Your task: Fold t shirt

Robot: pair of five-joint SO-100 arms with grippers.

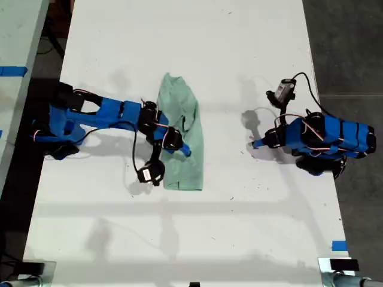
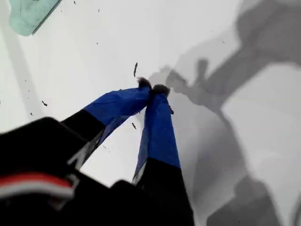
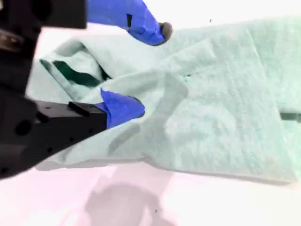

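You'll find no readable writing on the t shirt [image 1: 181, 133], lying mid-table [image 1: 239, 227], long axis running near to far in the exterior view. My second gripper [image 3: 143, 70] hangs spread apart over it; my first gripper [image 2: 153, 88] is pressed together, empty.

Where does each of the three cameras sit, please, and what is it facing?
Exterior view: overhead, looking straight down on the white table, both blue arms and the t shirt between them.
First wrist view: rides my first hand, looking along its closed blue fingers at bare table; a t shirt corner shows at the edge.
Second wrist view: rides my second hand, its fingers apart over the t shirt.
Shared: the t shirt appears in all three; the exterior view shows my second hand on it.
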